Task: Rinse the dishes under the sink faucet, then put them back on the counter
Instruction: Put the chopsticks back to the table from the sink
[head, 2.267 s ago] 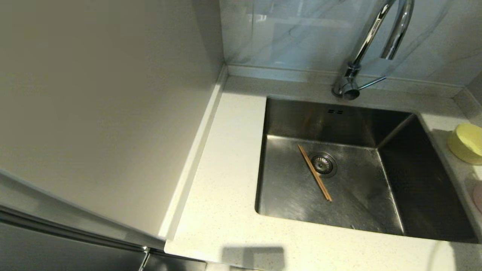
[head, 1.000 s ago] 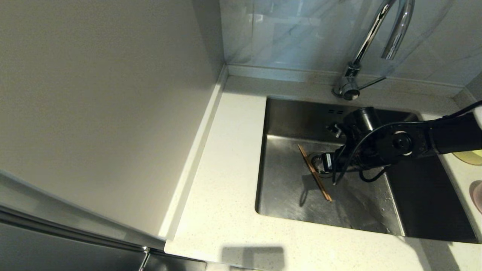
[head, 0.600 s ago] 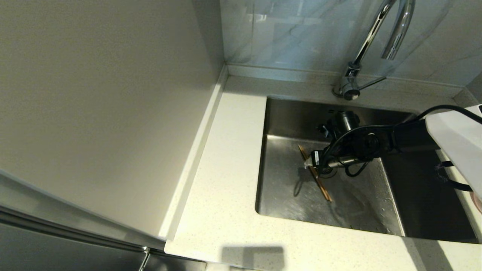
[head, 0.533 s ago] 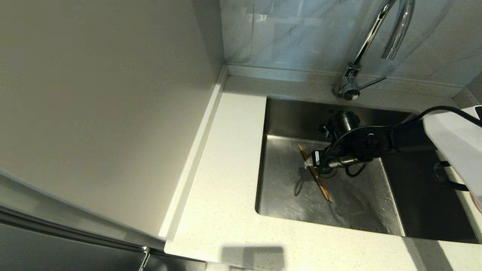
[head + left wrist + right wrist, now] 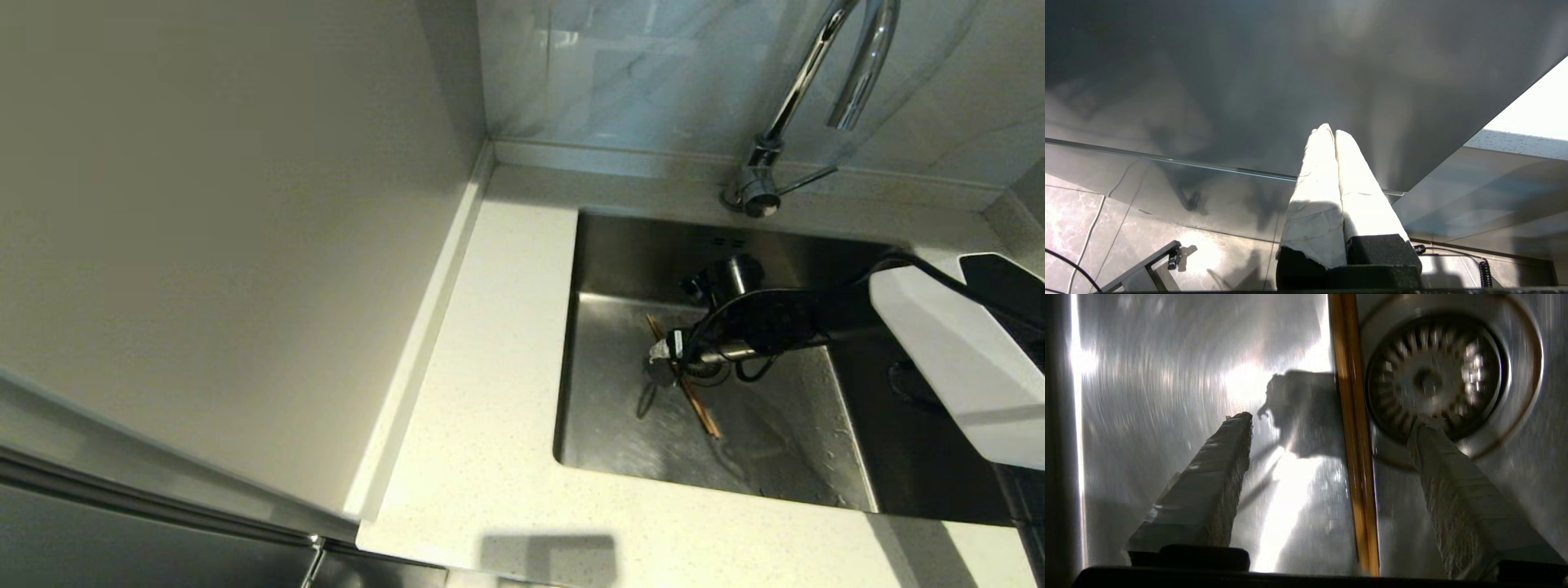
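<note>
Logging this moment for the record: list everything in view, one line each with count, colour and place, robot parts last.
chopsticks: one pair, brown, flat on the sink floor beside the drain strainer.
drain strainer: one, metal, sink floor.
sink: one, brushed steel, set into the counter.
sink faucet: one, chrome, behind the sink.
counter: one, off-white speckled, around the sink.
wall panel: one, beige, left of the counter.
right claw: one, pale wrapped fingers, open, straddling the chopsticks low in the sink.
left claw: one, pale wrapped fingers, shut, parked below counter level.
</note>
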### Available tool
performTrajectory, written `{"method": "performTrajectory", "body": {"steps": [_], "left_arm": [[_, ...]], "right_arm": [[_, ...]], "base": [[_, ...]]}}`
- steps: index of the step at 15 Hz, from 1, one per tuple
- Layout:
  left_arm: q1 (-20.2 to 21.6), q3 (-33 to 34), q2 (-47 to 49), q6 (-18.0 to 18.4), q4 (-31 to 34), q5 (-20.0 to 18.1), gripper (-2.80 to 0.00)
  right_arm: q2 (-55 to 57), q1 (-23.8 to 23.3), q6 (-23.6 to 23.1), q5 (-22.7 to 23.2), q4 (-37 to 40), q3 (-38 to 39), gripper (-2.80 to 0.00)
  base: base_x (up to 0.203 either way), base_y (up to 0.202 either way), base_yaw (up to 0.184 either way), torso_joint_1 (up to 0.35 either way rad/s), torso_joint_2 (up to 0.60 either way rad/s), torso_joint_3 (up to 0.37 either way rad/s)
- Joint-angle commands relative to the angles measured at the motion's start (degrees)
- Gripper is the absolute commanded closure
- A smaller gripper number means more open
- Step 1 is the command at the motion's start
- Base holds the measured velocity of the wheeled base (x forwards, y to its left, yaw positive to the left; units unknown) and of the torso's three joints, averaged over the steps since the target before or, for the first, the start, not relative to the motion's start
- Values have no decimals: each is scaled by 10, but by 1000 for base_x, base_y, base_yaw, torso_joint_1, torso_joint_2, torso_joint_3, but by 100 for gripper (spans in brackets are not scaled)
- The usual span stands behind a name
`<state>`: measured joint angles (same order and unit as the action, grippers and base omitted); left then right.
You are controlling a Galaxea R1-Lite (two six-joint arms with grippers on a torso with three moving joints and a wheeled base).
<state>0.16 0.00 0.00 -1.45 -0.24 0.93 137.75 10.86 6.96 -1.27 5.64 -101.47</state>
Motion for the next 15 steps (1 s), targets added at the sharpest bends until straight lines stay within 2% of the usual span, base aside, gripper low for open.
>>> {"method": "performTrajectory", "body": {"steps": [1,5,11,12,15], "left_arm": [[0,0,-2,0,0,0,0],[0,0,-2,0,0,0,0],[0,0,-2,0,0,0,0],[0,0,-2,0,0,0,0],[0,0,-2,0,0,0,0]], "right_arm": [[42,0,0,0,-13,-31,-280],[79,-1,0,-19,-15,-60,-280],[96,-14,-6,-19,-15,-62,-280],[96,-15,-5,-19,-14,-64,0],[98,-15,-5,-19,-5,-63,0]], "base": [[0,0,0,0,0,0],[0,0,0,0,0,0],[0,0,0,0,0,0],[0,0,0,0,0,0],[0,0,0,0,0,0]]}}
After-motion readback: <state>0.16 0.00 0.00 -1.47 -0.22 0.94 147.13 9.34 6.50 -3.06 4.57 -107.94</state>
